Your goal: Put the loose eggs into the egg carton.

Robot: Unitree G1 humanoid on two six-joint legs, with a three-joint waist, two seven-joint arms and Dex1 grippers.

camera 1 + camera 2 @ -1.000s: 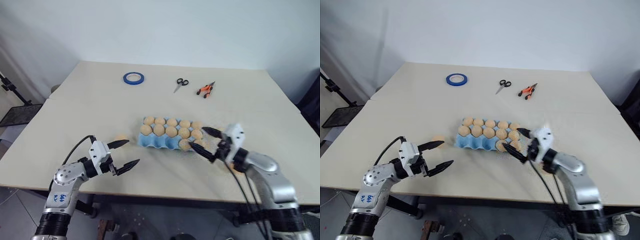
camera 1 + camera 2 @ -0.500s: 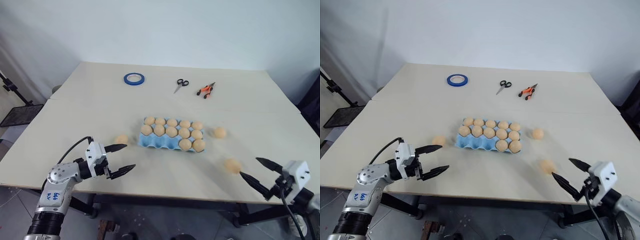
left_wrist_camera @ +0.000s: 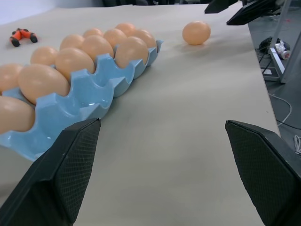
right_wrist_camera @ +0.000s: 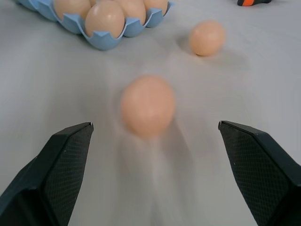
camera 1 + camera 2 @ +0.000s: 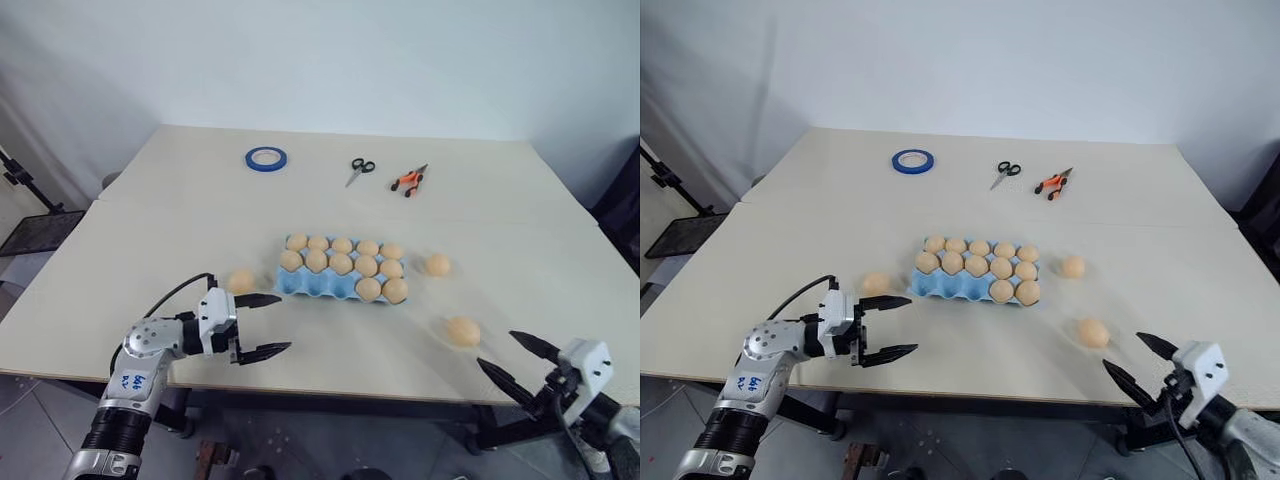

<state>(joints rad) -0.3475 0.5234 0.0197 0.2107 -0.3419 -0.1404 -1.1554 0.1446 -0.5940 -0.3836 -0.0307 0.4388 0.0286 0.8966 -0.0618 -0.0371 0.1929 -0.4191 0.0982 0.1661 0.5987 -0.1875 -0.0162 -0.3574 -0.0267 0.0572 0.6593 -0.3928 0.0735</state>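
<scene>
The carton (image 5: 341, 272) sits mid-table with twelve eggs in its cups; the near row is filled only at its right end, so three cups at its left end lie empty. Three loose eggs lie on the table around it: one (image 5: 240, 280) just left of the carton, one (image 5: 437, 264) just right of it, and one (image 5: 462, 330) right of the carton and nearer the table's front edge.

A second ago the right gripper (image 5: 513, 357) was at the carton's near-right corner, fingers spread; it has since swung away to the front edge, well right of the carton, and two eggs it had been hiding now show on that side. The jaws are wide and hold nothing — the nearer egg lies just ahead of them in the right wrist view, blurred as if rolling, so I judge a pick is not yet settled.

The left gripper (image 5: 266, 324) has edged toward the carton's near-left corner; its fingers are spread and empty too, with the left egg just beyond its far fingertip.

Three eggs for three cups — the task looks close to done, and each arm has an egg within reach.
</scene>
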